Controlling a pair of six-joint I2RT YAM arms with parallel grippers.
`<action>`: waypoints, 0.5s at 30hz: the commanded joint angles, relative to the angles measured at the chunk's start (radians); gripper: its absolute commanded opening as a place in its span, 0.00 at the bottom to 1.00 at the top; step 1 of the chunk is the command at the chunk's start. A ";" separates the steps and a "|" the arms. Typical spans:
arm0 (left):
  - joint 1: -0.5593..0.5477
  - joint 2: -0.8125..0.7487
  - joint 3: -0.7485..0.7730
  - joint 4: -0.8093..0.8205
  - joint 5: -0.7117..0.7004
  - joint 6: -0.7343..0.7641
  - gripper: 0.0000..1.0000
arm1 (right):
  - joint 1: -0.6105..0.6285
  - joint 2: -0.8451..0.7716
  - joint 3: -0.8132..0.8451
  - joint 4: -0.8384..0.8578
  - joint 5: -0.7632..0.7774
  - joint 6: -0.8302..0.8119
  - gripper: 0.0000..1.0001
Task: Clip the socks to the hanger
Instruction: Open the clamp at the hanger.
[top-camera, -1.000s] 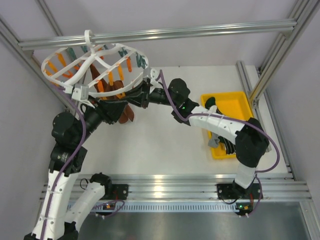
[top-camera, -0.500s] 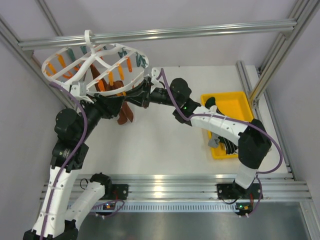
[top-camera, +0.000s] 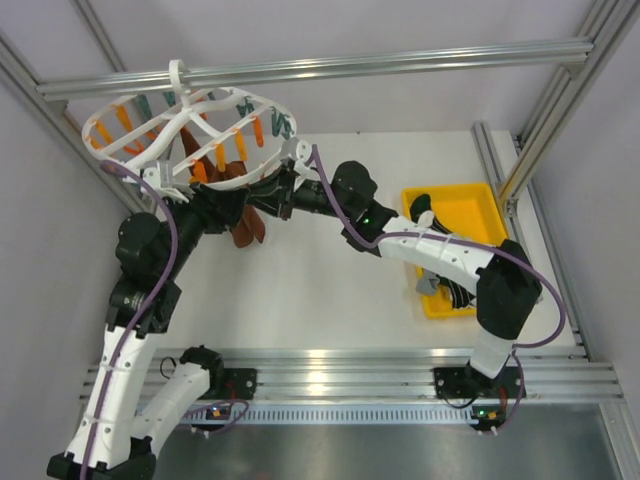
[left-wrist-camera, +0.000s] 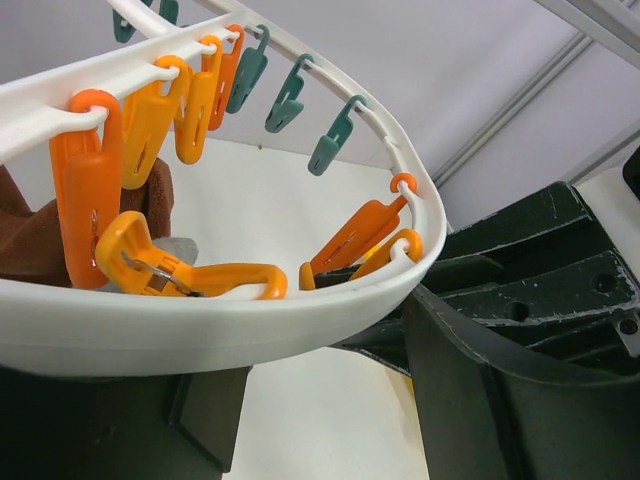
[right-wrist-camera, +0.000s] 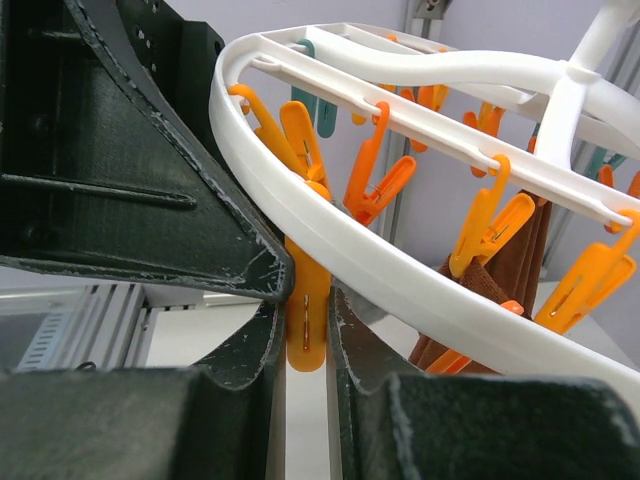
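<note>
The white round hanger hangs from the top bar at the far left, with orange and teal clips. Brown fabric hangs from its clips. My right gripper is under the near right rim, shut on an orange clip that hangs from the rim. My left gripper is under the rim beside it, open, and the rim crosses above its fingers. Brown fabric and a small grey patch show behind the clips. Other socks lie in the yellow tray.
The yellow tray stands at the right of the table, under my right arm. An aluminium bar runs across the top, with frame posts at both sides. My two grippers are very close together under the hanger.
My right gripper has barely moved. My left arm has moved a little sideways, and the ring has shifted slightly.
</note>
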 joint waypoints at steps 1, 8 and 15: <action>0.003 0.025 -0.010 0.104 -0.019 -0.021 0.64 | 0.050 -0.061 0.026 0.004 -0.018 -0.034 0.00; 0.005 0.039 -0.026 0.144 -0.048 -0.047 0.61 | 0.076 -0.064 0.018 0.004 -0.017 -0.043 0.00; 0.005 0.057 -0.030 0.195 -0.076 -0.084 0.59 | 0.094 -0.065 0.006 0.006 -0.009 -0.054 0.00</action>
